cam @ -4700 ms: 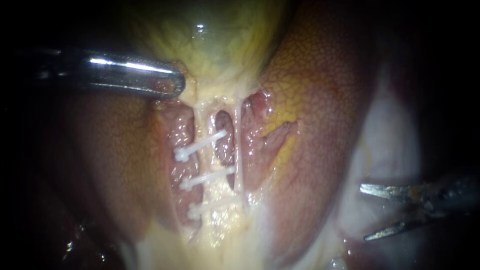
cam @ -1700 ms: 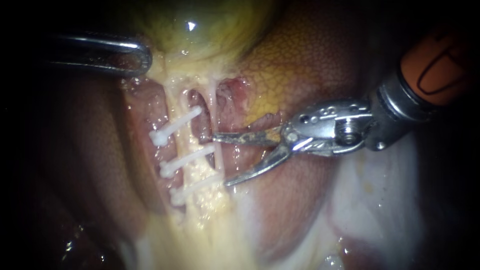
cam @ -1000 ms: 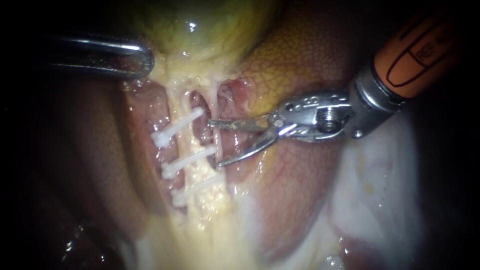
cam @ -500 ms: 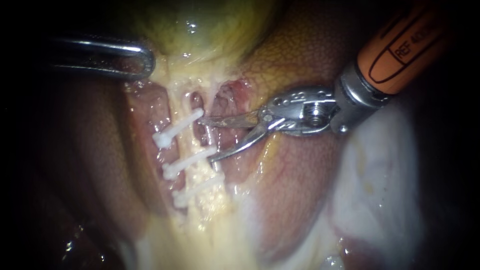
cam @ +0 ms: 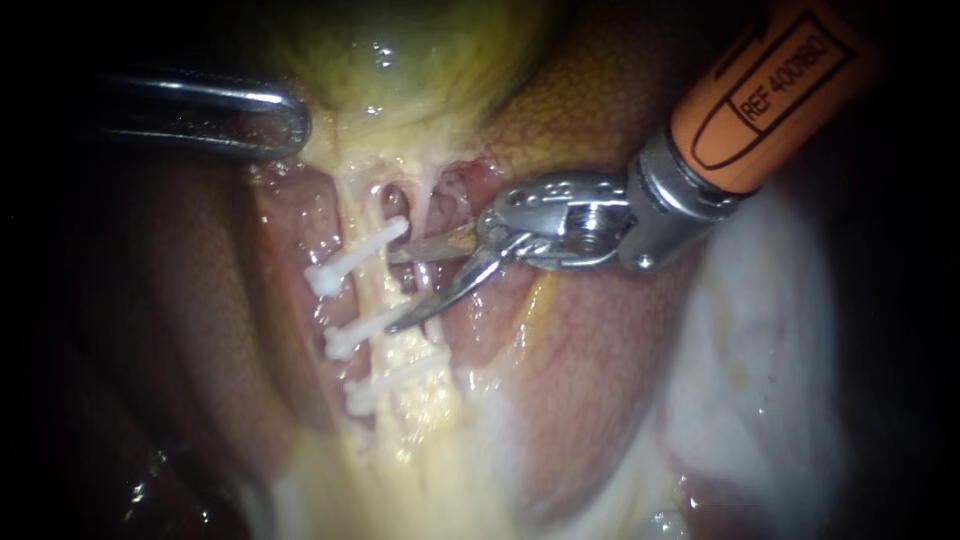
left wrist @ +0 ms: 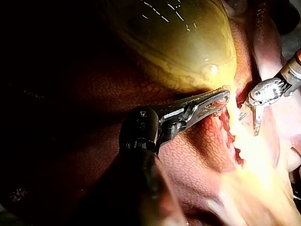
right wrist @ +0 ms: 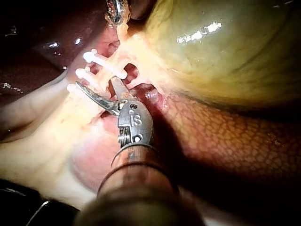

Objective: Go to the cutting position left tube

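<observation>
**Endoscope view:** The right instrument (cam: 392, 290) has pushed deeper in than half a second ago, its two blades held in a narrow V. Nearly five seconds ago it hung well apart from the tubes. The left tube (cam: 372, 288), a pale strand carrying three white clips (cam: 355, 255), now lies right at the blade tips, on the stretch between the top clip and the middle one. The thinner right tube (cam: 432, 195) runs between the blades, farther back towards the hinge. The left instrument (cam: 290, 120) stays where it was, clamped on the lower edge of the gallbladder (cam: 420, 60).

**Left wrist view:** The left instrument (left wrist: 223, 96) has its jaws closed on yellowish tissue at the rim of the gallbladder (left wrist: 174, 42). Just beyond its tip, the right instrument (left wrist: 249, 123) shows both blades parted.

**Right wrist view:** The right instrument (right wrist: 95, 84) reaches among the clips (right wrist: 106, 63) with its blades apart. The longer-looking blade lies across the pale strand. The gallbladder (right wrist: 221, 47) bulges ahead of the blades, and the liver (right wrist: 225, 141) lies beside the shaft.
</observation>
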You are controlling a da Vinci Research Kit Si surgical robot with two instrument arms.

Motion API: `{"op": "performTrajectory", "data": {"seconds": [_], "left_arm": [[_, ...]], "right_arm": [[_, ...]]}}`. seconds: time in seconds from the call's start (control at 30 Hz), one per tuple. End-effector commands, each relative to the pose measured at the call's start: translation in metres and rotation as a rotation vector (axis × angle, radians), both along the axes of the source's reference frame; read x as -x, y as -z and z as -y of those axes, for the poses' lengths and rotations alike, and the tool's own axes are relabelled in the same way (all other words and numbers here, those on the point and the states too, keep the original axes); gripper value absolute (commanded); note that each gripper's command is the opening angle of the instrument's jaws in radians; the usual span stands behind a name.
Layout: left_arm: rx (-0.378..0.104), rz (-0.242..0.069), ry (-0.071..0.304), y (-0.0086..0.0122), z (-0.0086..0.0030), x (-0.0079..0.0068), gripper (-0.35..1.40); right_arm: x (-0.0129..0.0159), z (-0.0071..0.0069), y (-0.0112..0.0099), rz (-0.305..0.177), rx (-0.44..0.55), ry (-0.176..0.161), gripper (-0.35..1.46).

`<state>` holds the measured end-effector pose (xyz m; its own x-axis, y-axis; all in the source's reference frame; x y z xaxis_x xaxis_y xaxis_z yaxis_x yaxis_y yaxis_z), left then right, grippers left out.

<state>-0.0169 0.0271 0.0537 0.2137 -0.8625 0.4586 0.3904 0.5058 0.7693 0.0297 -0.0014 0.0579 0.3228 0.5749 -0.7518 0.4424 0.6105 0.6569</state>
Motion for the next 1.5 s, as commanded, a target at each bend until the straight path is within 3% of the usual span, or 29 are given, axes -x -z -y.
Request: {"op": "performTrajectory", "data": {"seconds": [0.03,0.33,0.63,1.03,1.3,1.5], "left_arm": [[0.000,0.000,0.000,0.0000,0.0000,0.0000,-0.35],[0.000,0.000,0.000,0.0000,0.0000,0.0001,-0.35],[0.000,0.000,0.001,0.0000,0.0000,0.0002,-0.35],[0.000,0.000,0.000,-0.0001,-0.0001,0.0001,-0.35],[0.000,0.000,-0.001,-0.0003,-0.0002,0.0000,-0.35],[0.000,0.000,0.000,-0.0003,-0.0002,0.0000,-0.35]], "right_arm": [[-0.0002,0.0001,0.0001,-0.004,-0.007,0.002,1.02],[-0.0019,0.0003,0.0005,-0.050,-0.030,0.024,0.92],[-0.0028,0.0005,0.0008,-0.091,-0.058,0.004,0.81],[-0.0047,0.0011,0.0032,-0.203,-0.127,0.008,0.72],[-0.0050,0.0018,0.0056,-0.224,-0.161,0.013,0.72],[-0.0051,0.0019,0.0061,-0.227,-0.163,0.017,0.74]]}}
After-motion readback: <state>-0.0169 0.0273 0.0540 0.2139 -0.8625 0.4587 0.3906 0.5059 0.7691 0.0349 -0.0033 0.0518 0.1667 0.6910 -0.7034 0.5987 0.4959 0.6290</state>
